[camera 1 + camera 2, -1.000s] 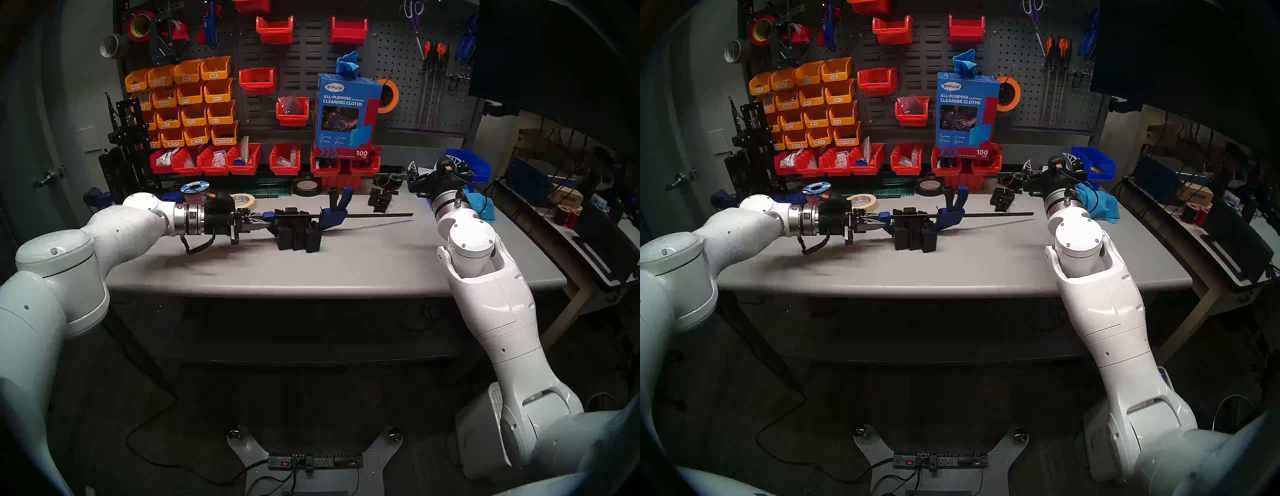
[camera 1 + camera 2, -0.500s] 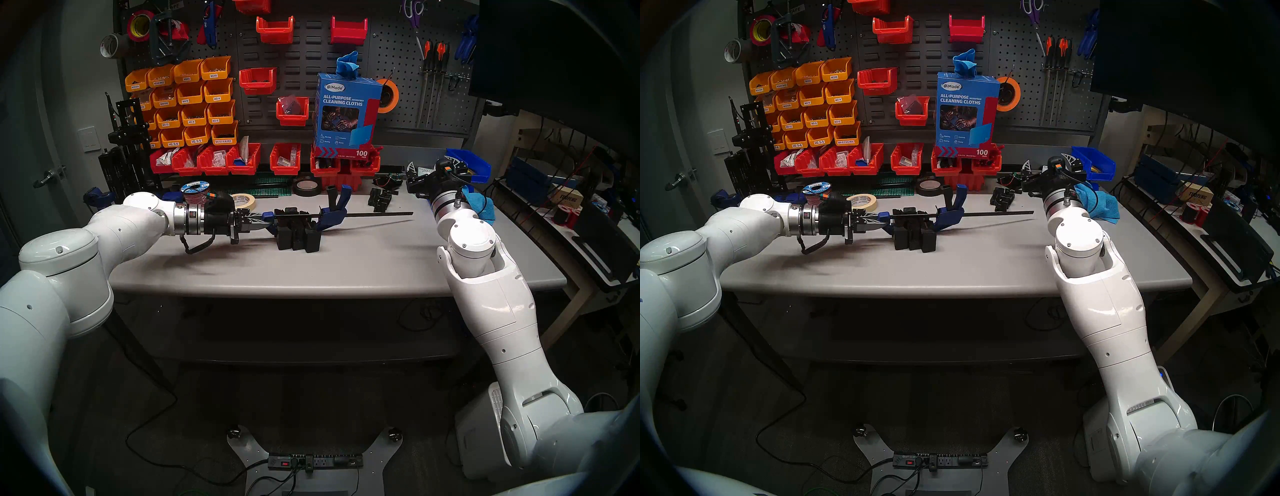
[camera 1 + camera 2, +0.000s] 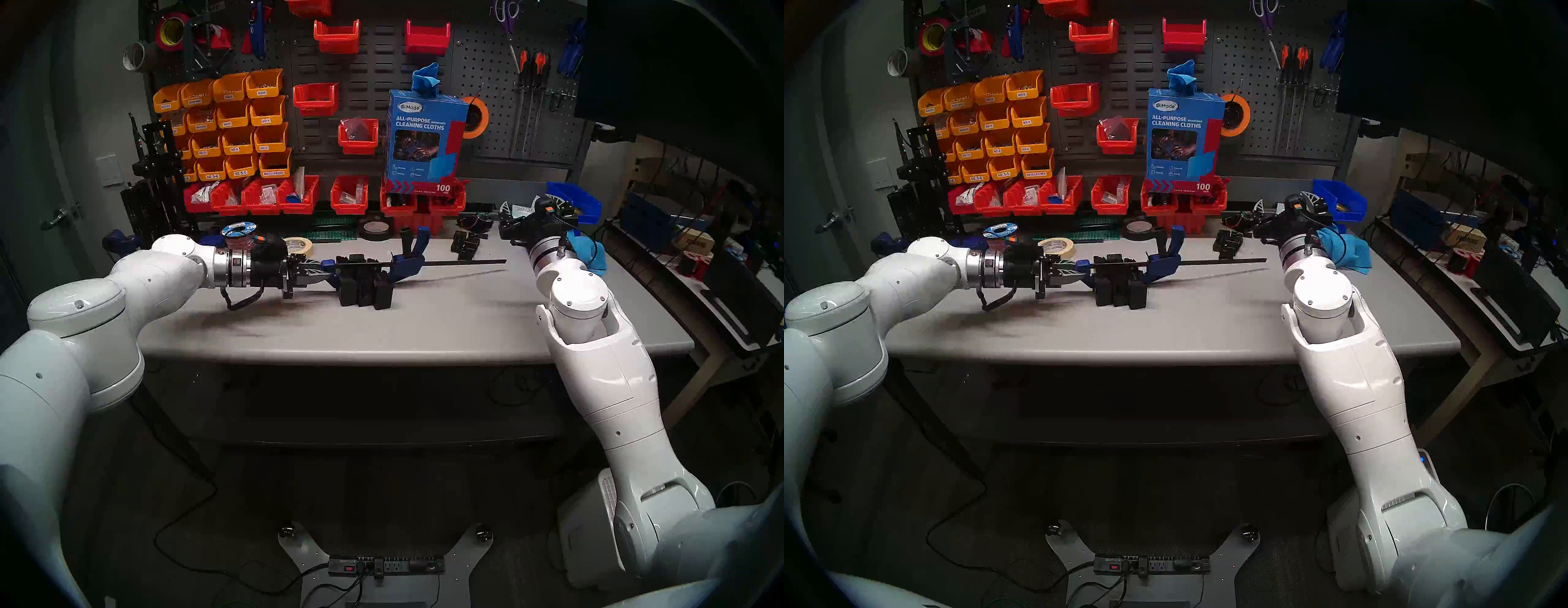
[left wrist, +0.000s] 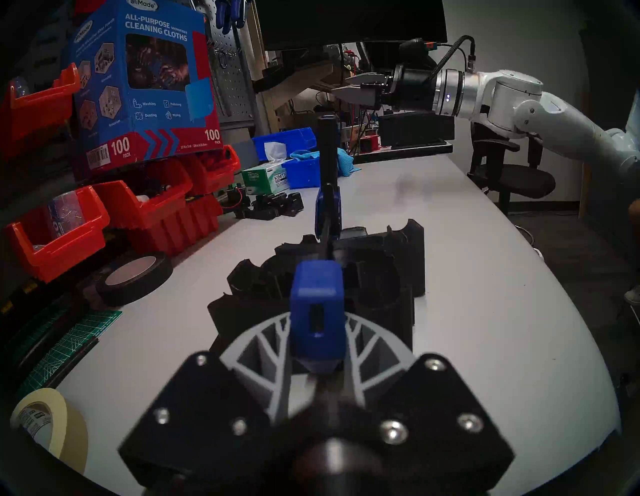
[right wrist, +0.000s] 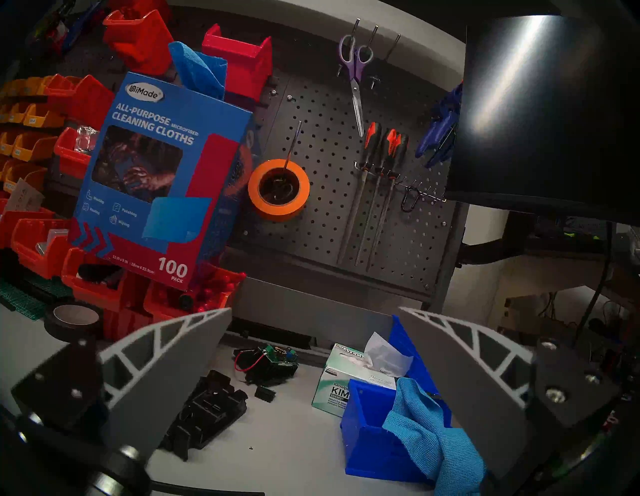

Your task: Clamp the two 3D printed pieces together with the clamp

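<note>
Left claw (image 4: 317, 350): clenched on the fixed blue end jaw of 1 clamp (image 3: 407, 265), apparently steadying its bar level over the 2 3D printed pieces (image 3: 365, 286), which stood together mid-surface (image 3: 424, 322) between the 2 blue jaws. Trigger handle raised, ungripped. Right claw (image 5: 311, 363): released, empty, hovering well apart near 1 blue bin (image 5: 374, 440).

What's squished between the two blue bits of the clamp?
The two 3D printed pieces stand between the clamp's blue parts, under its bar, seen in both head views. The left claw grips the clamp's end.
</note>
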